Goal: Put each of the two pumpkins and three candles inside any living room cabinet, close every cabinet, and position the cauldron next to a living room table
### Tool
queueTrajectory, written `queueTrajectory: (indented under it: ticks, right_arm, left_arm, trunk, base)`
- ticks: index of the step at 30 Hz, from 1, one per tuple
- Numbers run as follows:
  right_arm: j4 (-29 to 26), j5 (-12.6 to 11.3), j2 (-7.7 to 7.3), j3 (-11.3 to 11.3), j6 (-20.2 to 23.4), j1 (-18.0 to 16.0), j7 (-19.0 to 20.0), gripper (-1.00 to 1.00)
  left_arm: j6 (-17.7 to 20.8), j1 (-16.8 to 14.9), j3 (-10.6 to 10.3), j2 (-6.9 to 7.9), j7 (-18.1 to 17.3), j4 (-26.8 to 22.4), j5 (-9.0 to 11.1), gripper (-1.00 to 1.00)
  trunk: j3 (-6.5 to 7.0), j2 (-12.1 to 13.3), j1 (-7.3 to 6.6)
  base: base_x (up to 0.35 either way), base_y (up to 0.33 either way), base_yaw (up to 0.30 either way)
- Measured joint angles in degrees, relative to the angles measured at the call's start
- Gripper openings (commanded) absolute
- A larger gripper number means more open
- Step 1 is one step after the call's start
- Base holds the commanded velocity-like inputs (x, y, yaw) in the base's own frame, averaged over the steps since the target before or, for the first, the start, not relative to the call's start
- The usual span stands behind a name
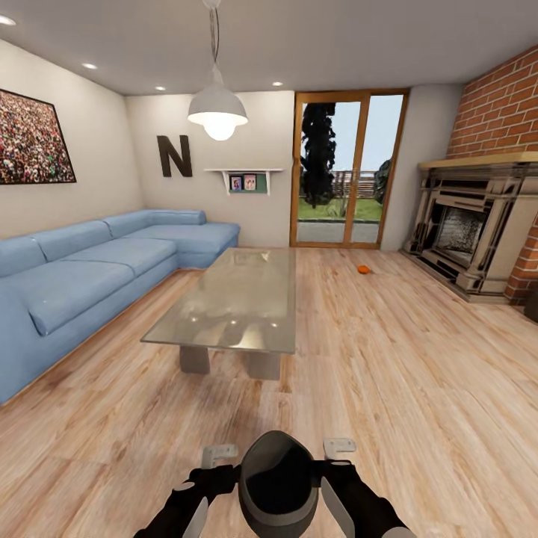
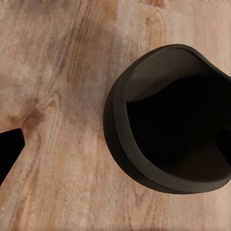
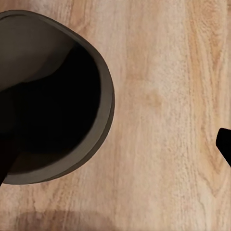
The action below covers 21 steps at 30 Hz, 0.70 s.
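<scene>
Black cauldron (image 1: 278, 482) standing between my two open grippers, left (image 1: 219, 453) and right (image 1: 338, 447), on the wood floor (image 1: 418, 388); their jaws do not clamp the rim. Pumpkin (image 1: 363, 269) lies near the fireplace (image 1: 471, 224), beyond the glass table (image 1: 232, 299).

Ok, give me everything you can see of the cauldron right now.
The cauldron is a round, dark grey-black pot with a thick rim and a wide mouth; its inside is deep in shadow. In the head view it sits low and central, between the two arms, its open mouth facing up toward the camera. Both wrist views look into its mouth over wooden floor. The arms hover open-jawed on either side, not clamping the rim. It lies short of the glass table.
</scene>
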Motion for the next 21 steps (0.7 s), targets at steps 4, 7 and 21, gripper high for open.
queueTrajectory:
  ticks: [4,7,21]
  right_arm:
    - [0.0,0.0,0.02,0.0,0.0,0.0,0.0,1.0]
    - [0.0,0.0,0.07,0.0,0.0,0.0,0.0,1.0]
    - [0.1,0.0,0.08,0.0,-0.1,0.0,0.1,1.0]
  left_arm:
    - [0.0,0.0,-0.1,0.0,-0.1,0.0,0.0,1.0]
    - [0.0,0.0,0.0,0.0,-0.1,0.0,0.0,1.0]
    - [0.0,0.0,-0.1,0.0,0.0,0.0,0.0,1.0]
  trunk:
    - [0.0,0.0,-0.01]
    - [0.0,0.0,0.0]
    - [0.0,0.0,-0.02]
  base:
    - [0.132,0.054,0.0]
    - [0.037,0.012,0.0]
    - [0.131,-0.021,0.0]
